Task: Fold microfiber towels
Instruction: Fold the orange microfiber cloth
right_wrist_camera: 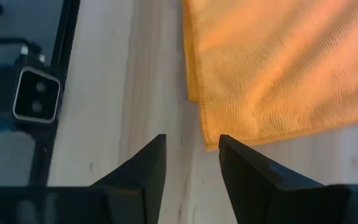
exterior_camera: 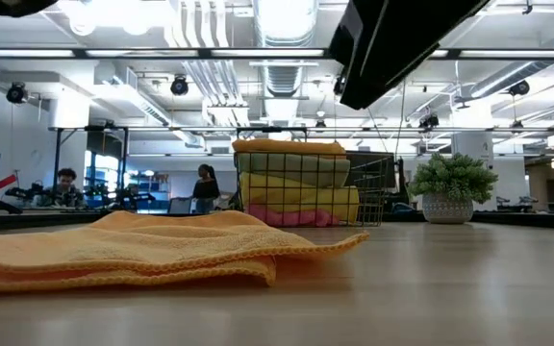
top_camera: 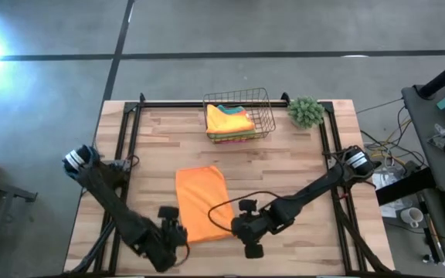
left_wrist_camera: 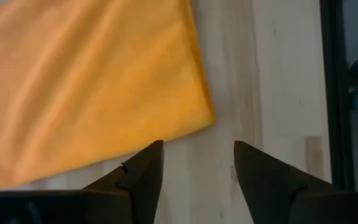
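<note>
An orange towel (top_camera: 203, 202), folded into a rectangle, lies flat on the wooden table (top_camera: 300, 166) near its middle; the low view shows its stacked layers (exterior_camera: 133, 252). My left gripper (top_camera: 173, 228) hovers open above the towel's near left corner (left_wrist_camera: 205, 118), with nothing between its fingers (left_wrist_camera: 197, 146). My right gripper (top_camera: 247, 230) hovers open above the towel's near right corner (right_wrist_camera: 209, 142), also with nothing between its fingers (right_wrist_camera: 191, 138). More folded towels (top_camera: 230, 120), yellow on top, lie stacked in a wire basket (top_camera: 263, 100) at the far edge.
A small green plant in a pot (top_camera: 306, 112) stands to the right of the basket at the far edge. A black frame (top_camera: 130, 123) runs along the table's left, right and far sides. Bare wood lies on either side of the orange towel.
</note>
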